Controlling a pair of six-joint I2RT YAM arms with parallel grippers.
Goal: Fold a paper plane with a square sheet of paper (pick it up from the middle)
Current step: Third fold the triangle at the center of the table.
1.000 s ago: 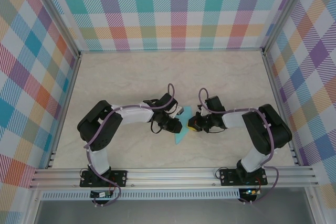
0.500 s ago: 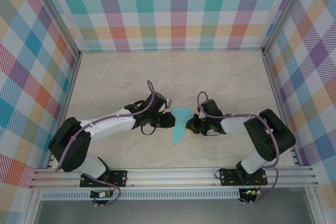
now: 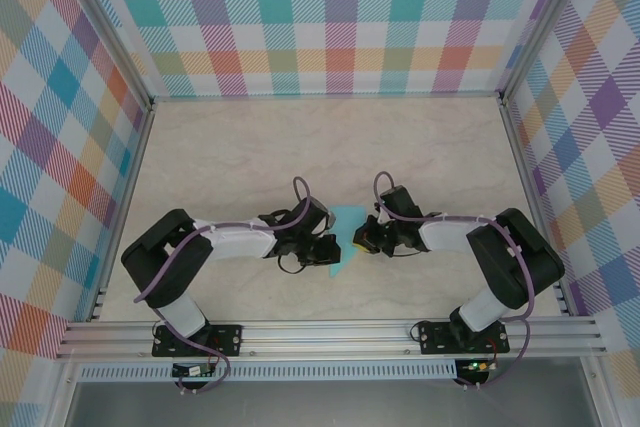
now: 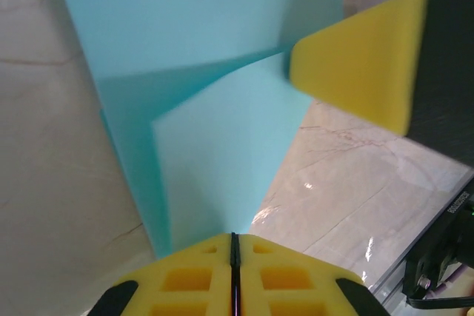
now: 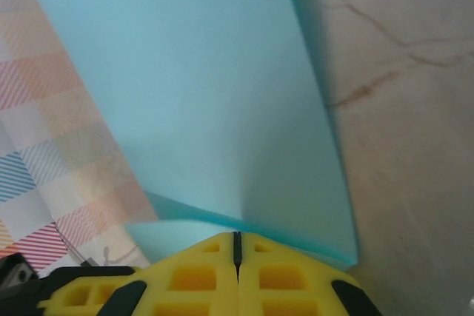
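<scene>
Top camera looks down from behind; wrist cameras sit close (all share the paper (image 3: 347, 217))

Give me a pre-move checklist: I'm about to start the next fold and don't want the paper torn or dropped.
1. Left gripper shut on the paper: no; the paper lies beyond its closed tip.
2. Right gripper shut on the paper: ok; its wrist view shows the paper coming out from its closed tip.
3. Grippers apart from each other: ok; from above, teal paper shows between them.
4. Earlier fold in place: ok; a folded flap with a diagonal crease shows in the left wrist view.
5. Paper lifted off the table: cannot tell; its lower tip may rest on it.
</scene>
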